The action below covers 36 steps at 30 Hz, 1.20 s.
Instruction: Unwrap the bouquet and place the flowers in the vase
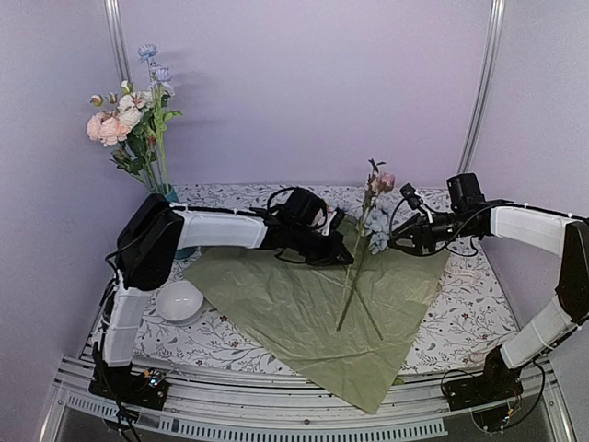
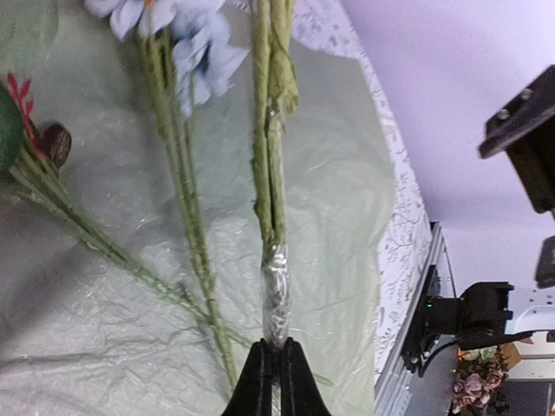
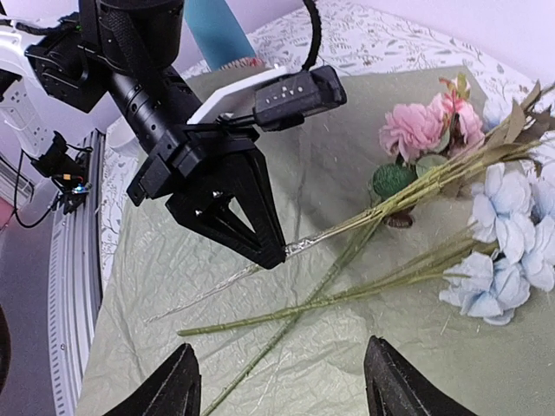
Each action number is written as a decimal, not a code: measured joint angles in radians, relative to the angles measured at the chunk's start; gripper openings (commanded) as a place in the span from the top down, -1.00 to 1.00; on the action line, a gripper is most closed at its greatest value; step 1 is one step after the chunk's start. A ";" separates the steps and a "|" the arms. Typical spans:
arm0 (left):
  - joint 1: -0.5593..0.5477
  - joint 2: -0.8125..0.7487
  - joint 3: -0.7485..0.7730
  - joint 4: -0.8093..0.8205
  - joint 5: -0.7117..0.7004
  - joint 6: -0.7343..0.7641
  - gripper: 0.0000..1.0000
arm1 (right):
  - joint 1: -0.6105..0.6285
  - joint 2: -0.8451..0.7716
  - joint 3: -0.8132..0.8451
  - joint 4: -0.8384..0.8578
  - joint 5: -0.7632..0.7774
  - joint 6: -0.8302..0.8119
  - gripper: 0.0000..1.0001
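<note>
Fingers (image 2: 257,386) of my left gripper (image 2: 277,345) are pressed together on a single stem (image 2: 270,173), pinching it at its silvery, wrapped lower end. The stem runs straight away from the tips toward the flower heads. On the near side of the grip, a thin silvery tail pokes out over the paper. The pinched stem is lifted clear of the sheet at the grip.

Two more green stems lie just beside it on the olive-green sheet (image 1: 276,304), which is spread open across the flower-print tablecloth (image 1: 460,322). The loose flowers lie at the sheet's far side between my two grippers, with pink blooms (image 3: 416,130) next to pale blue blooms (image 3: 503,251).

My right gripper (image 3: 282,347) hangs close by with its fingers spread wide and nothing between them. The stems lie ahead of those fingers, apart from them.

The teal vase (image 3: 217,35) stands upright at the far left of the table behind my left arm, well apart from the pinched stem. It already holds a bunch of pink, cream and blue flowers (image 1: 129,120). A white bowl (image 1: 178,301) sits beside the left arm, just off the sheet's left corner.
</note>
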 measured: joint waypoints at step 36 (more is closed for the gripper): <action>0.008 -0.433 -0.452 0.787 -0.203 -0.128 0.32 | 0.256 0.113 0.158 0.183 -0.225 0.389 1.00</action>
